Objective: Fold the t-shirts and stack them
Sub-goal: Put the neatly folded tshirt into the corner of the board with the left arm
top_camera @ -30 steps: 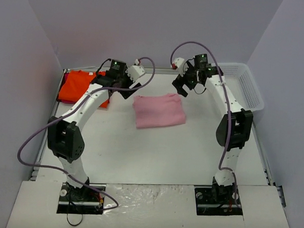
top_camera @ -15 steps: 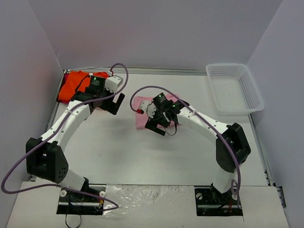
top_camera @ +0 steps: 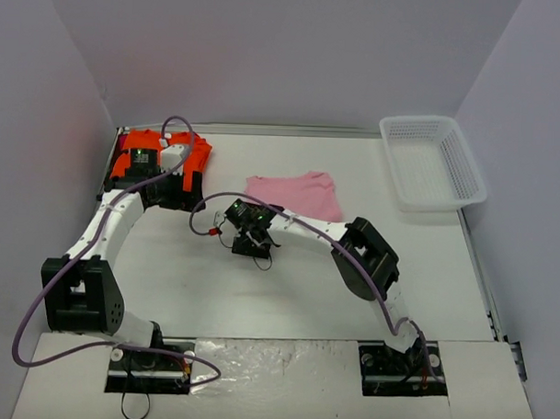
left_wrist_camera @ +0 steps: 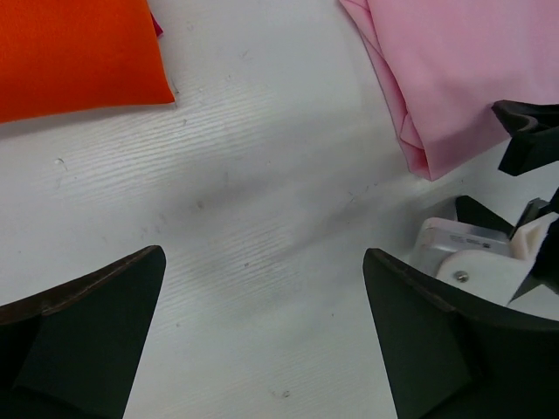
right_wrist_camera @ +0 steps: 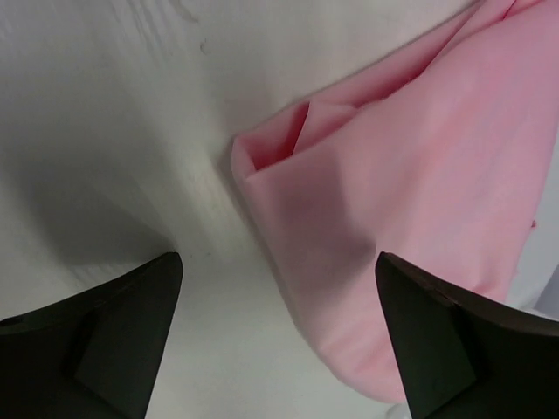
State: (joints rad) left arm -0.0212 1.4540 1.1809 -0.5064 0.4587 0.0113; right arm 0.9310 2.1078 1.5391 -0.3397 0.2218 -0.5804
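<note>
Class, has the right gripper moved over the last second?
Yes. The right gripper swung left and nearer the bases, away from the basket, to the pink t-shirt's near-left corner.

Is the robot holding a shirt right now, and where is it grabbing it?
Nothing is held. The left tool is open over the table; the right tool is open at the pink shirt corner, not pinching it.

The top camera looks steeply down on the whole table [top_camera: 287,283] from high behind its near edge. Both wrist cameras face down from close, the right one probably closest. All three views share the left side of the pink shirt [right_wrist_camera: 410,201].
</note>
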